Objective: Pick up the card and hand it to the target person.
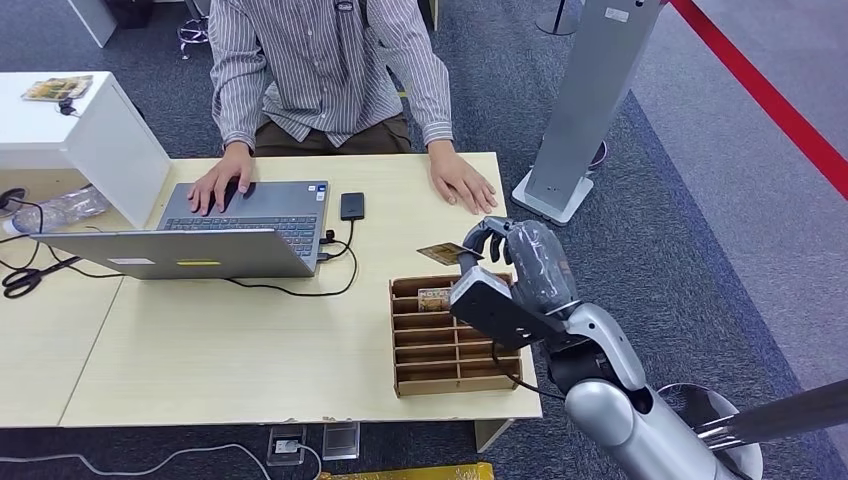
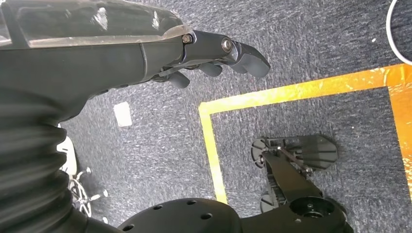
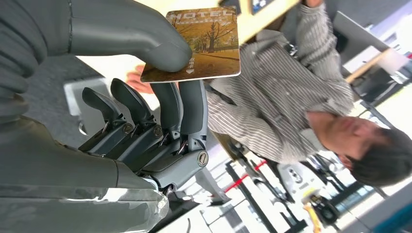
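Note:
My right hand (image 1: 510, 270) hovers above the wooden slotted card box (image 1: 430, 340) and pinches a golden-brown card (image 1: 446, 253) between thumb and fingers. In the right wrist view the card (image 3: 204, 46) shows a tree picture, pressed by the thumb (image 3: 145, 41) against the dark fingers (image 3: 187, 104). The card points toward the person in a striped shirt (image 1: 330, 65) seated across the table, whose hand (image 1: 462, 182) rests on the tabletop just beyond it. My left hand (image 2: 214, 58) hangs over the carpet, fingers loosely curled, holding nothing.
An open laptop (image 1: 225, 235) with a cable and a small black box (image 1: 352, 206) lie on the light wooden table (image 1: 220, 340). Another card (image 1: 434, 296) stands in the box. A white cabinet (image 1: 90, 130) stands left, a grey pillar (image 1: 590, 100) right.

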Robot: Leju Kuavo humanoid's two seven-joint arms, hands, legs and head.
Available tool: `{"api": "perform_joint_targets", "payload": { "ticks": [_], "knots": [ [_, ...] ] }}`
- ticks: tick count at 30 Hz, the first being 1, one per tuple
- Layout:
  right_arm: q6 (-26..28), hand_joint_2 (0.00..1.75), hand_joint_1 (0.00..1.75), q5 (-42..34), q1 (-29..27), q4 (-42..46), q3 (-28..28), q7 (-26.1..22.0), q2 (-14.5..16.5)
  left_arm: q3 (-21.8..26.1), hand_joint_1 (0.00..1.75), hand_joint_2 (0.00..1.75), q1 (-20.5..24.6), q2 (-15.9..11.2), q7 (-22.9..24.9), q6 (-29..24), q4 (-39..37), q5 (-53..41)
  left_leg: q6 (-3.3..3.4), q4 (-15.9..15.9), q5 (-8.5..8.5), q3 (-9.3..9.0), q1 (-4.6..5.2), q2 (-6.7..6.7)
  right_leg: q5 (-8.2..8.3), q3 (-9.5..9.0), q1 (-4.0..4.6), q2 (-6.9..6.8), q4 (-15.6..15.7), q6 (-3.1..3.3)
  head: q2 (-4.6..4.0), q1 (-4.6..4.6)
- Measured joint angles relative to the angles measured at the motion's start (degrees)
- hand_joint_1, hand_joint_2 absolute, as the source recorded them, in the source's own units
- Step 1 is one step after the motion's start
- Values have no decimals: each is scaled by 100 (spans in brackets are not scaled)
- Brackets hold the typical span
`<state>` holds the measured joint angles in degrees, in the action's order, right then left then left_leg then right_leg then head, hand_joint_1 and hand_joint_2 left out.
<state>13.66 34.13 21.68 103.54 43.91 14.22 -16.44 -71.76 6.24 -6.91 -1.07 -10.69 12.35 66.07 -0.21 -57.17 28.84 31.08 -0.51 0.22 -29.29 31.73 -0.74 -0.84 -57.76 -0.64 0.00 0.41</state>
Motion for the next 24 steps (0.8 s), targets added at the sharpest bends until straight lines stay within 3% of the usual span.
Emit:
{"api": "perform_joint_targets", "payload": {
  "ticks": [7,17,24],
  "knots": [
    [-75,175,162,-321,508,49,-108,-161,-28,0,0,175,4,1,34,20,0,20,0,1,-1,3,0,-1,0,-3,0,-1,-2,0,0,-5],
    [1959,175,162,594,1363,-1729,-8,-1126,516,-60,0,175,92,74,44,105,0,-178,0,1,-2,4,0,-4,0,-4,0,-6,-3,0,1,4],
    [2277,175,162,782,1446,-2655,47,-1194,791,-129,0,175,118,96,116,109,0,-186,-1,1,-2,7,0,-4,0,0,1,-5,-3,0,1,1]
  ]
}}
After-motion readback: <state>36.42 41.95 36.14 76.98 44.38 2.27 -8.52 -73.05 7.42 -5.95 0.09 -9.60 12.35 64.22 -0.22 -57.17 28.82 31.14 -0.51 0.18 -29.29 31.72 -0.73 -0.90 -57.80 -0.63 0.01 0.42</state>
